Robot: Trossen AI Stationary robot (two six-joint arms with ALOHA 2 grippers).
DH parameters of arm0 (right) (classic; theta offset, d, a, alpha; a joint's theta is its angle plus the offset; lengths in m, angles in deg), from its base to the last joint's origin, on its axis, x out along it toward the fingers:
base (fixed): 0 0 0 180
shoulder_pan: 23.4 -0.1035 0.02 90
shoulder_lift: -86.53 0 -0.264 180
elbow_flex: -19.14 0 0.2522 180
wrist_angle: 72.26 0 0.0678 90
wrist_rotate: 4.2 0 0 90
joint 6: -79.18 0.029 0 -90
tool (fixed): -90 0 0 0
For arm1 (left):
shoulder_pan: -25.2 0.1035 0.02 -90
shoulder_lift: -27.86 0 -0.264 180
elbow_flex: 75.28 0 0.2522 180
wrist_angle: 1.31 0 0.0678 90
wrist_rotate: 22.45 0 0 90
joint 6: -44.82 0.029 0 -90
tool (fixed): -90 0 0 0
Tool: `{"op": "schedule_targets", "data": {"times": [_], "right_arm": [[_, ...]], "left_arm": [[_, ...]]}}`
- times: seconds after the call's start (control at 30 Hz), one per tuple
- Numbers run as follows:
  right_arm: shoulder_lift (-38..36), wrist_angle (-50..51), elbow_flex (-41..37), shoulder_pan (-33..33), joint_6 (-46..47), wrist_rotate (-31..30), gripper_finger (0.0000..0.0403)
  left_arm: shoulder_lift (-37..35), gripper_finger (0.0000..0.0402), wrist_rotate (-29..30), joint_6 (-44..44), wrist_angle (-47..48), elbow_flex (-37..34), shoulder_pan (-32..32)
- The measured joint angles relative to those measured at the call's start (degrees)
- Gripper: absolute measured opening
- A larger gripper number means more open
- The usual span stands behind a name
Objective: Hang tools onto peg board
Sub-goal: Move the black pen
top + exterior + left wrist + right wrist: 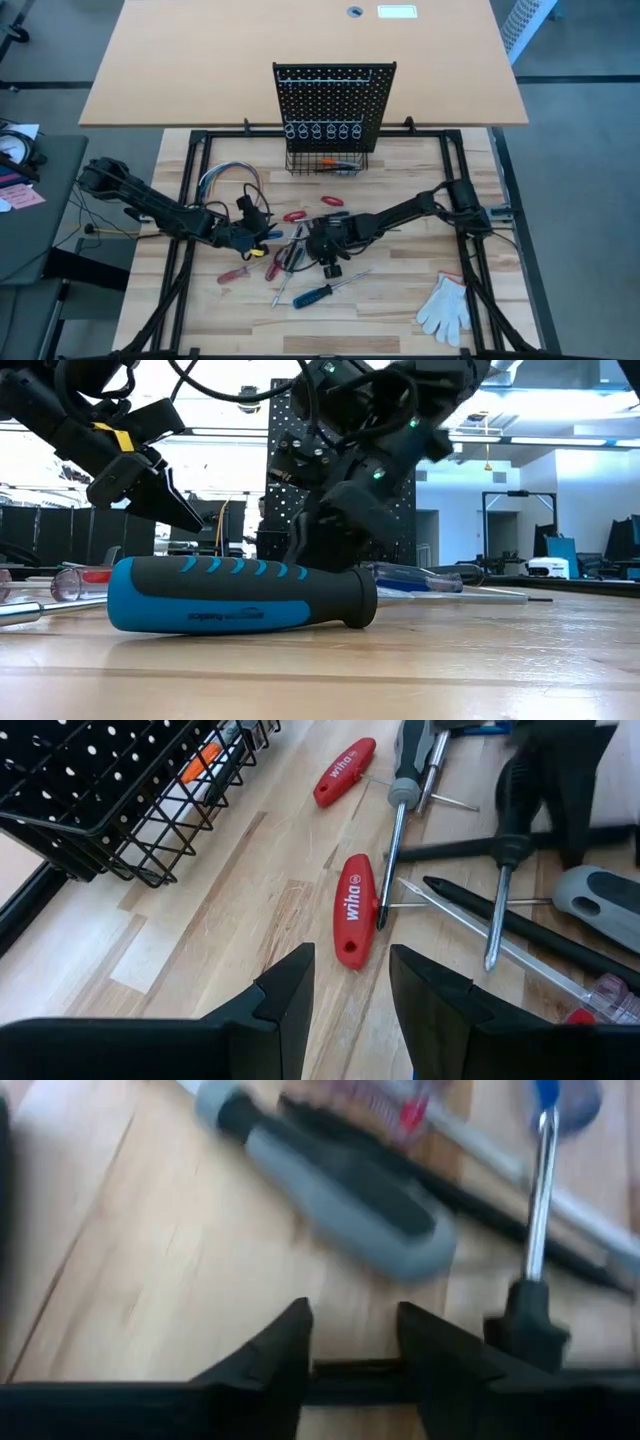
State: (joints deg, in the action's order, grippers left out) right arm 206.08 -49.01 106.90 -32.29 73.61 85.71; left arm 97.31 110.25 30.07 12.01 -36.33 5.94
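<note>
Matt black perforated metal peg board [335, 100]; pale, smooth-grained wooden table [400, 300]; glossy red plastic handle [353, 907].

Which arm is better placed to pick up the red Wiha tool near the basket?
Probably left. The left claw is open, with the red-handled Wiha key lying just ahead between its fingers; the right claw faces a grey-handled screwdriver.

Tools [300, 250] crowded — peg board [335, 100] unobstructed

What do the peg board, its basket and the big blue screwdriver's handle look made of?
Peg board: likely black-painted sheet metal, evenly perforated. Basket: thin black coated wire in a welded grid. Blue screwdriver handle: matte blue with a black, probably rubbery overmould, with ribbed grip marks.
</note>
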Motion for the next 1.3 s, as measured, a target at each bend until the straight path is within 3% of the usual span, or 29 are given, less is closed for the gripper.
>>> {"op": "schedule_targets", "data": {"times": [0.23,0.4,0.8,0.93,1.1,1.3], "right_arm": [[-5.9,15.9,-0.2,-2.1,4.5,-0.6,0.0084],[-9.5,22.7,-0.3,-3.9,10.8,-6.6,0.0076],[-11.6,-0.5,-14.7,-7.4,24.3,-14.0,0.0076],[-11.8,-0.8,-16.9,-7.6,28.5,-14.4,0.0096],[-11.7,-0.6,-18.1,-7.0,31.1,-14.5,0.0159],[-10.7,-3.7,-18.3,-7.0,32.3,-21.7,0.0206]], "left_arm": [[0.0,0.0127,0.0,-0.5,0.3,0.0,0.0],[0.0,0.0127,-0.2,-1.3,1.3,0.0,-0.1],[0.0,0.0127,-0.9,-1.6,1.5,0.0,-0.1],[0.0,0.0127,-0.9,-1.6,1.5,0.0,-0.1],[0.0,0.0127,-0.9,-1.7,1.5,0.0,-0.1],[0.0,0.0127,-0.9,-2.0,1.5,0.0,-0.1]]}}
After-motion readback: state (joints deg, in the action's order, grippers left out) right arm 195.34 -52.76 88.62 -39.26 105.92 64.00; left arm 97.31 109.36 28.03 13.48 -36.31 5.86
